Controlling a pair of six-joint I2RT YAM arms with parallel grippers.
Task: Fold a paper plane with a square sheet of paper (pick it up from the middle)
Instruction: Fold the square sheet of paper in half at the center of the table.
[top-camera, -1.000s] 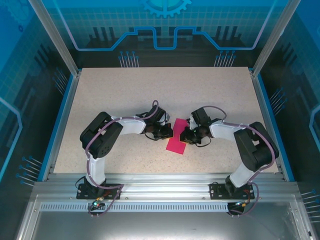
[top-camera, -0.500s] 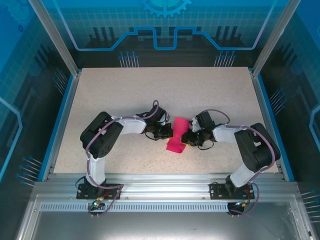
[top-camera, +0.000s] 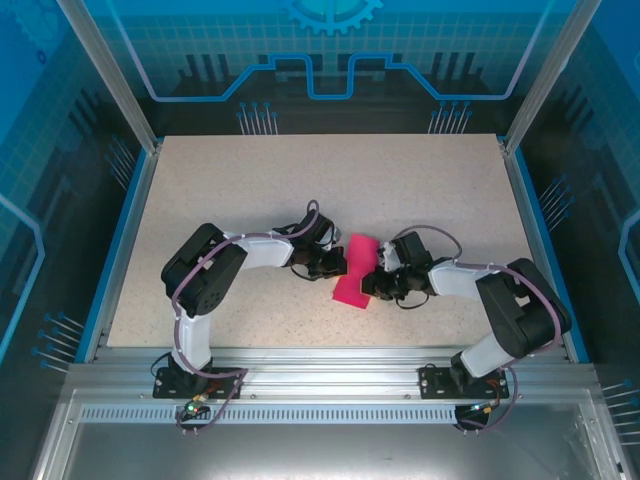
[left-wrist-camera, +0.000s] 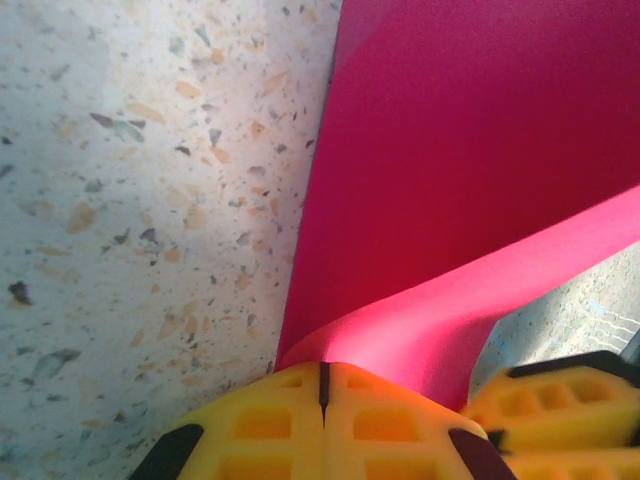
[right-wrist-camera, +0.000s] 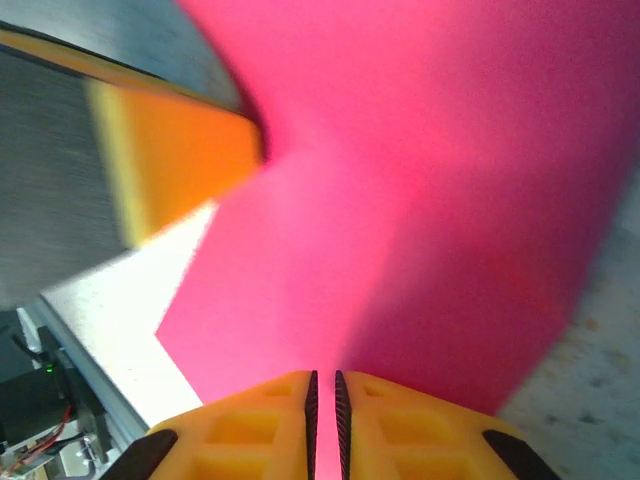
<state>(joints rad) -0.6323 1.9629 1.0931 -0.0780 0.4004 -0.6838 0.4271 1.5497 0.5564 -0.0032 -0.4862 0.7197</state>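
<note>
Two grippers: close together at the middle of the table (top-camera: 300, 180), one on each side of the paper.
Paper: pink sheet (top-camera: 355, 268) (left-wrist-camera: 450, 150) (right-wrist-camera: 430, 200), mid-table; part lies flat, part curls up off the surface.
Left gripper (top-camera: 341, 268) (left-wrist-camera: 323, 378): pads pressed together, pinching the sheet's left edge.
Right gripper (top-camera: 371, 284) (right-wrist-camera: 323, 388): pads slightly open, with the sheet visible in the slit but not clamped.
</note>
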